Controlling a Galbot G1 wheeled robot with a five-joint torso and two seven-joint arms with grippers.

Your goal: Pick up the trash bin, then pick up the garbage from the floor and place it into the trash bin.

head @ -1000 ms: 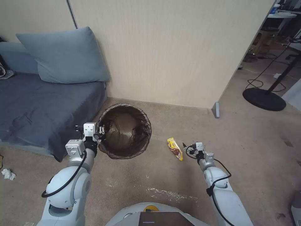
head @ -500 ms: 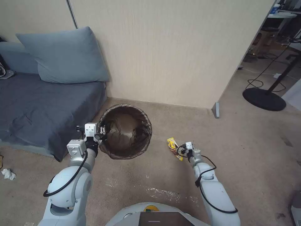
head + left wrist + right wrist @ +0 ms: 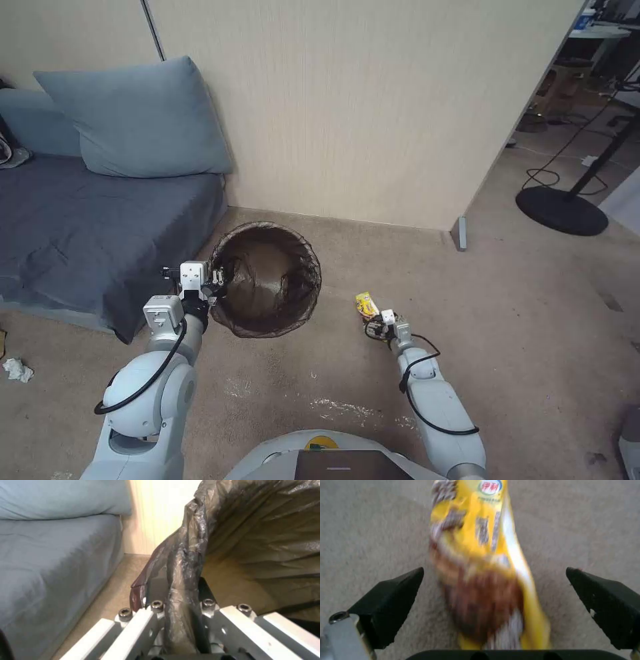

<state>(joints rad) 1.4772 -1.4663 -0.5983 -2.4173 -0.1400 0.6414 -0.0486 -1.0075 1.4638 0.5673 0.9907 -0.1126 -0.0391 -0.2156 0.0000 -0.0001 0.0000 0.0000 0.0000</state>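
The trash bin (image 3: 301, 248), round and lined with a dark brown bag, hangs just above the carpet beside the sofa. My left gripper (image 3: 218, 279) is shut on its near-left rim; the left wrist view shows the bag-covered rim (image 3: 186, 562) pinched between the jaws of this gripper (image 3: 176, 590). A piece of garbage, a yellow snack wrapper (image 3: 365, 304), lies on the floor to the bin's right. My right gripper (image 3: 375, 325) is low over its near end, open. In the right wrist view the wrapper (image 3: 480, 555) lies between the two black fingers (image 3: 393, 597). A white tissue wad (image 3: 17, 370) lies at far left.
A grey-blue sofa (image 3: 80, 233) with a pillow (image 3: 140, 120) stands left of the bin. A beige wall (image 3: 367, 120) runs behind, ending at a corner (image 3: 459, 233). A black round stand base (image 3: 561, 210) with a cable sits far right. Open carpet (image 3: 533, 320) lies right of the wrapper.
My right gripper has swung left across the carpet and now straddles the near end of the yellow wrapper. The left gripper and the bin have barely moved.
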